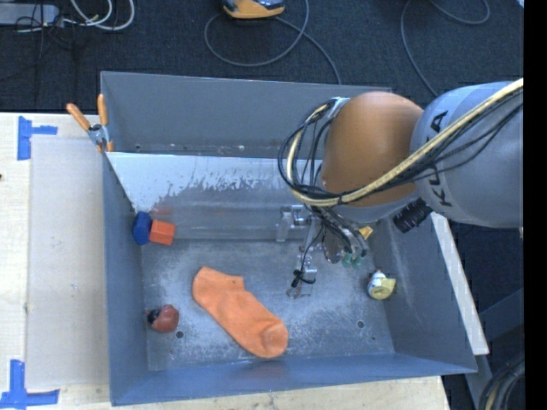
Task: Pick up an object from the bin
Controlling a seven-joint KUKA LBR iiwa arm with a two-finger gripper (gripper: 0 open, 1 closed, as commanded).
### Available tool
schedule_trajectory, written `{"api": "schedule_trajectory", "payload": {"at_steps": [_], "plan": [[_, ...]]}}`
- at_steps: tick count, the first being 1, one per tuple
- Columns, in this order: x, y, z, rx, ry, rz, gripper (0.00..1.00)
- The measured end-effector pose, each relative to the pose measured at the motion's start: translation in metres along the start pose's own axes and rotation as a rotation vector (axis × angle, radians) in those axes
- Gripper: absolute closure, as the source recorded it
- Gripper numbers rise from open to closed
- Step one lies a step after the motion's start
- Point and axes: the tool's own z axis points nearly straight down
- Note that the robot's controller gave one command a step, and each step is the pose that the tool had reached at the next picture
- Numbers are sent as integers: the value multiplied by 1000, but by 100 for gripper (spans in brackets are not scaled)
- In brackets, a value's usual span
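Lying nearest, at the lower centre of the frame, was a limp orange sock [239, 313]. It was spread flat on the floor of the grey bin [214, 126], its rounded end toward the lower right, sagging as soft cloth does with nothing to prop it. To its left, in the lower-left part of the bin, sat a small dark red lump [165, 318], near the sock but not touching it.

A little farther in, the claw [299, 285] hung tip-down over bare floor, just beside the sock's upper right edge rather than above it. Nothing could be seen held in it, and whether it stood wide or narrow could not be told. Its upright pose suited a straight drop onto something lying flat. The sock was the closest thing, so it seemed the likeliest pick, though the claw would probably have needed to shift toward the lower left first. To the right, near the bin's right wall, lay a small yellow-and-white thing [380, 286], apart from the claw.

Farther still, at the left where floor met back wall, a blue block [141, 227] and an orange block [162, 232] sat touching. Beyond, the arm [479, 161] came in from the upper right with its cables looped loosely, presumably for slack.
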Motion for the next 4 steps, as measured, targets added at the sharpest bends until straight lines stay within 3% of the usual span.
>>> {"api": "schedule_trajectory", "payload": {"at_steps": [1,2,3,4], "plan": [[-1,0,-5,0,-8,1,0],[38,23,37,0,-11,-29,0],[58,43,75,0,7,-41,0],[49,26,90,1,-9,-194,0]]}}
